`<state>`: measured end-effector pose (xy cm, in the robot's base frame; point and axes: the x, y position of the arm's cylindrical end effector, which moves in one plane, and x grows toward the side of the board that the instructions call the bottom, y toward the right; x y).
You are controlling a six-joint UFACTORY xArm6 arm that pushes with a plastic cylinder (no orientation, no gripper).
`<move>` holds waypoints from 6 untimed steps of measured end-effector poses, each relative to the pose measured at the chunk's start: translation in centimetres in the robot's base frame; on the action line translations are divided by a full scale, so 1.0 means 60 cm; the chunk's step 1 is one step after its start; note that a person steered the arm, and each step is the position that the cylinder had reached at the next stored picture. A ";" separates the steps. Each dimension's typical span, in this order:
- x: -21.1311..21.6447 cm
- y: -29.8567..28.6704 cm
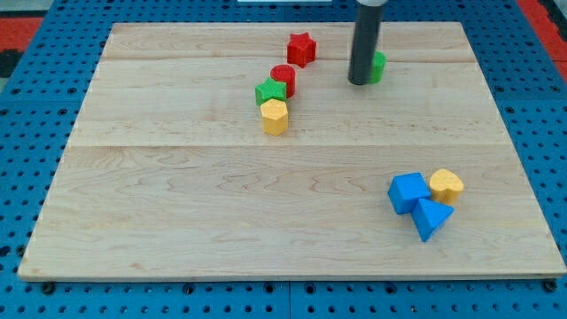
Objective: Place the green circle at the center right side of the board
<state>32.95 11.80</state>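
The green circle [378, 66] sits near the top of the wooden board [177, 221], right of centre, mostly hidden behind my rod. My tip [359, 82] rests on the board against the circle's left side. Only a green sliver shows past the rod's right edge.
A red star [301, 49] lies left of the tip. A red cylinder [283, 79], a green star [270, 92] and a yellow hexagon [275, 116] cluster below it. At the lower right sit a blue cube [407, 192], a yellow heart [446, 185] and a blue triangle [431, 217].
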 end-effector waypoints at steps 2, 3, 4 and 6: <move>0.053 -0.011; 0.015 -0.088; -0.081 -0.088; -0.019 0.038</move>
<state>31.83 14.09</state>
